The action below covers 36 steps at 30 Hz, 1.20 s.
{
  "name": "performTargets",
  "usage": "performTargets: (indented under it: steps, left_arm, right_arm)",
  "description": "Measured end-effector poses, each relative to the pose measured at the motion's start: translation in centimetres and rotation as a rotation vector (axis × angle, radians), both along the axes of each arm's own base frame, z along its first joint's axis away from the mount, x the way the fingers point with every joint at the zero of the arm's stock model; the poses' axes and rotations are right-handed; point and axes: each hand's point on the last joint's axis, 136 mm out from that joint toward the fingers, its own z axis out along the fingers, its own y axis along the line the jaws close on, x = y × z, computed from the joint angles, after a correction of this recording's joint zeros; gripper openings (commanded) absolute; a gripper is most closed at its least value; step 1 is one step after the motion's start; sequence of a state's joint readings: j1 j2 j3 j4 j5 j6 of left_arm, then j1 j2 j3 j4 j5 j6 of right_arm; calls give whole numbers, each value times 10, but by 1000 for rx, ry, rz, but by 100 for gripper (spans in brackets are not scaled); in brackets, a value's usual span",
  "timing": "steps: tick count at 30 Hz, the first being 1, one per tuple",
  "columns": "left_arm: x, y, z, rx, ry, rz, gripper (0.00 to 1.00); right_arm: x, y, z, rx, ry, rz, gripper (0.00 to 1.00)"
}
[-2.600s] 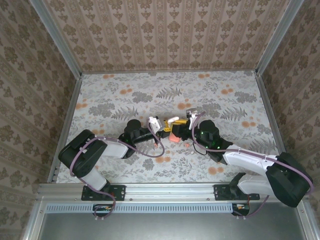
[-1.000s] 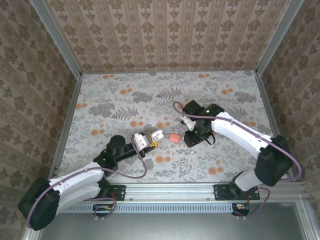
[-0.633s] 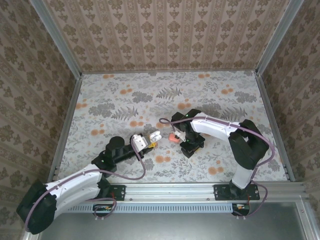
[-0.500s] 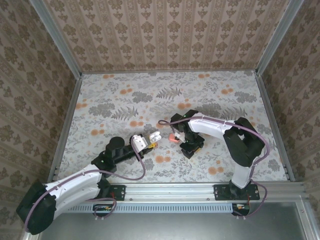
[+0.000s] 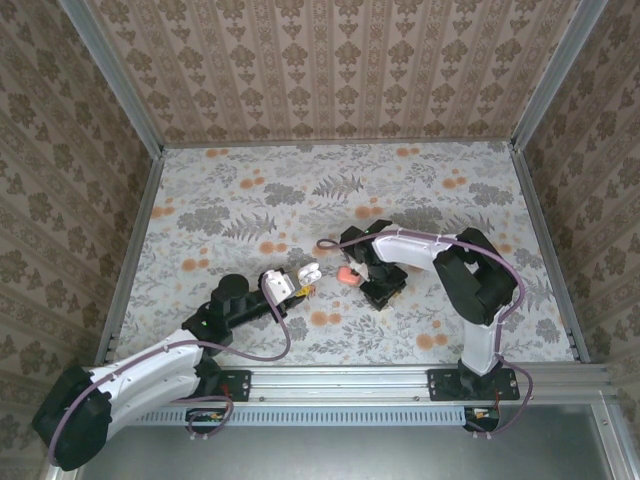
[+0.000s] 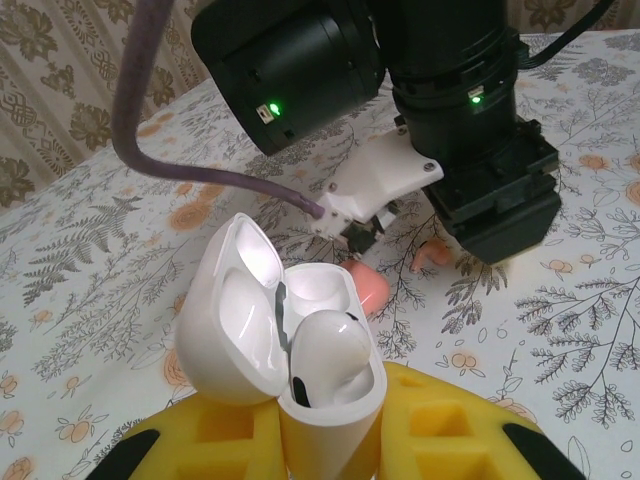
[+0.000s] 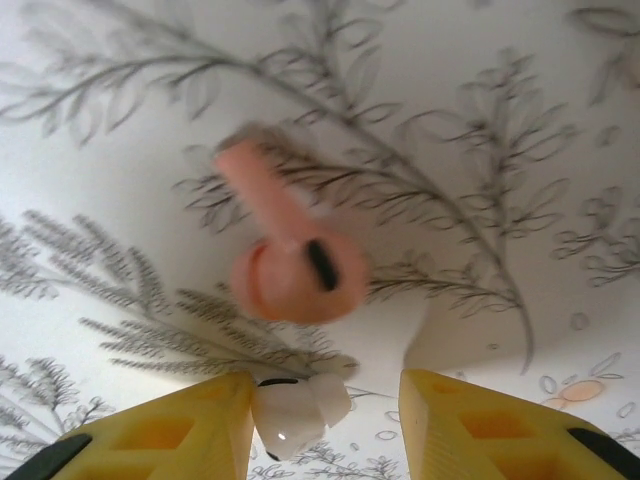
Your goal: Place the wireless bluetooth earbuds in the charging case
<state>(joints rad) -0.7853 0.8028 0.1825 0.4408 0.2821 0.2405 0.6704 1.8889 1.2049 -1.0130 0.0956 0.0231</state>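
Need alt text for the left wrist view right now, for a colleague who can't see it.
A white glossy charging case, lid open, stands clamped between the left gripper's yellow fingers, what looks like a white earbud seated inside. Behind it, the black right arm hangs over the floral tablecloth beside a small pink earbud.
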Motion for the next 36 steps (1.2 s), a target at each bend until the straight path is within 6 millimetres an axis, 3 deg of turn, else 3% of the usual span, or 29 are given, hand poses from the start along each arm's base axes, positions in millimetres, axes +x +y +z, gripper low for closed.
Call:
performTargets:
  steps: [10,14,20,27,36]
  left_arm:
    - [1,1,0,2,-2,10,5]
    - [2,1,0,2,-2,12,5]
    - [2,1,0,3,-3,13,5]
    - [2,1,0,4,-5,12,5]
    - [2,1,0,12,-19,6,5]
  right_arm:
    - [26,-16,9,12,-85,-160,44]
    - [33,-15,33,67,-141,-280,45]
    - [28,-32,62,157,-194,-619,46]
    - [-2,-39,41,197,-140,-910,46]
    - [3,-22,20,240,-104,-1012,46]
